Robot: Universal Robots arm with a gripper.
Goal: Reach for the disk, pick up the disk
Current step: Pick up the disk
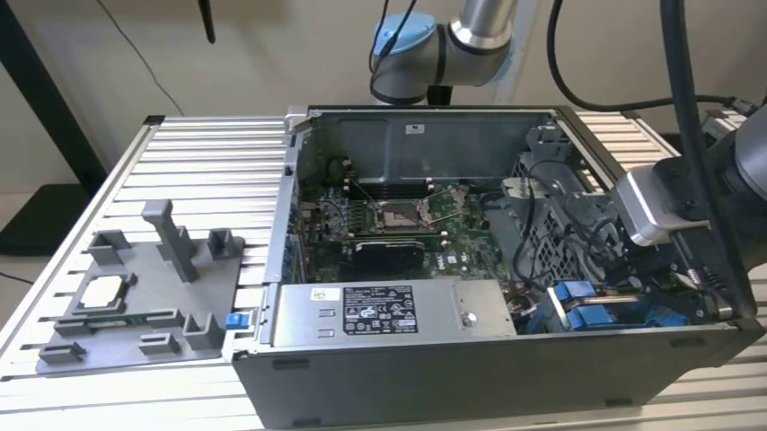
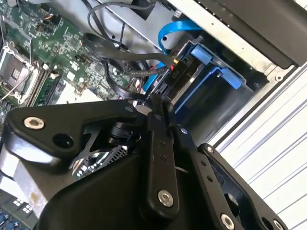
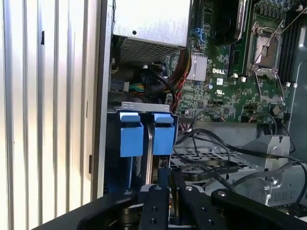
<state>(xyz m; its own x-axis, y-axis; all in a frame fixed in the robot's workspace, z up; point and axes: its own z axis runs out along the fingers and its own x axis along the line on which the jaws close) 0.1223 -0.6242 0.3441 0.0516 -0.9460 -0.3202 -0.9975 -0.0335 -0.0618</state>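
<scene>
The disk (image 3: pixel 131 136) sits in the drive bay at a lower corner of the open computer case; its blue carrier tabs face my wrist. In the second wrist view the blue frame of the disk (image 2: pixel 211 67) stands behind a black plug and cables. The exterior view places the disk (image 1: pixel 576 305) at the case's right front. My gripper (image 3: pixel 169 186) hangs just short of the tabs, fingers together and nothing between them. The black fingertips of my gripper (image 2: pixel 157 99) point at the bay without touching it.
A grey power supply box (image 1: pixel 377 314) lies beside the bay. Black cables (image 3: pixel 206 143) loop over the metal cage next to the disk. The motherboard (image 1: pixel 401 215) fills the case's middle. A grey fixture (image 1: pixel 132 305) holding a small chip sits on the slatted table at the exterior view's left.
</scene>
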